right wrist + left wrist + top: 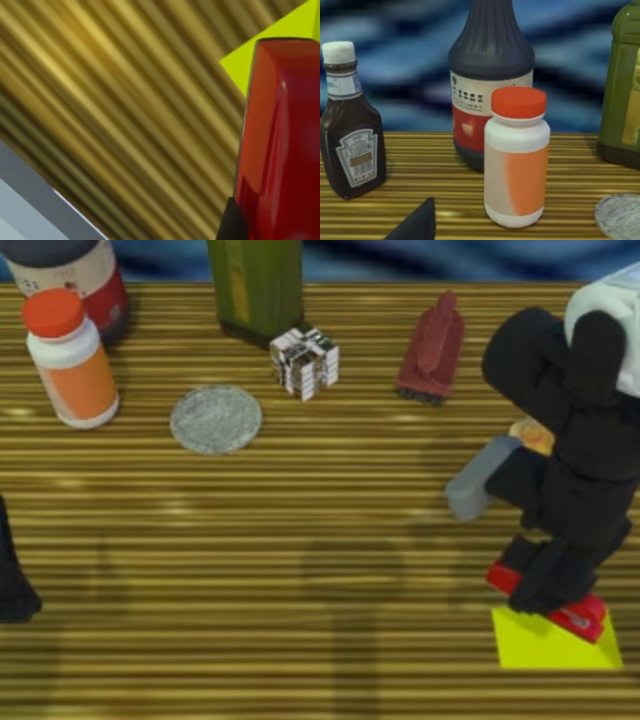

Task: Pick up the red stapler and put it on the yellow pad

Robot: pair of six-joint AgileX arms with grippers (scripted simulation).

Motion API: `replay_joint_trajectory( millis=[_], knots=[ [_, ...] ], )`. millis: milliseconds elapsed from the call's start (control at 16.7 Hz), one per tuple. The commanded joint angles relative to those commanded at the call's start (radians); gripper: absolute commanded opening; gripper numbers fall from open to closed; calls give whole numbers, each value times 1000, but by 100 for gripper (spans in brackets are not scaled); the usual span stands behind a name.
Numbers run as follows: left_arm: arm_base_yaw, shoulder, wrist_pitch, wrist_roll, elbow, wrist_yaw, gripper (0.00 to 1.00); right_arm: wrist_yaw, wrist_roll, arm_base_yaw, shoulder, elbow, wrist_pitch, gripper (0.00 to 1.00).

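The right claw [548, 592] was down low near the front right of the surface [300, 540], and it was closed on the red stapler [575, 616]. The stapler poked out on both sides of the black fingers. One red end lay over the back edge of the yellow pad [555, 645], and the other end stuck out past the pad's left corner. I could not tell if the stapler was touching the pad or was just above it. In the right wrist view the stapler [277, 145] filled one side, with a corner of the yellow pad [280, 35] behind it and the stripy wood beside it. A grey block [478, 480] was part of the right arm, and a little orange thing [535, 435] peeked out from behind the arm. Farther back stood a dark red brush [432, 350]. Near the middle at the back were a small black and white cube [305, 362], a tall green bottle [255, 285] and a flat silver disc [215, 420]. At the back left stood a white bottle with an orange cap [68, 360] and a big dark bottle [85, 275]. The left claw [12, 585] was parked at the left edge, well apart from everything, and I could not tell if it was wide or narrow. The left wrist view also showed a brown sauce bottle [351, 135].
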Motion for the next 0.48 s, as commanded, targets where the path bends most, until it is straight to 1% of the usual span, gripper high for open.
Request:
replay_joint_trajectory(
  millis=[240,360,480],
  knots=[
    [0,0,0,0,0,0,100,30,-403,-44,-60,-69,38,0],
    [0,0,0,0,0,0,100,50,-559,-65,-88,-95,67,0],
    [0,0,0,0,0,0,100,69,-678,-82,-113,-114,97,0]
  ],
)
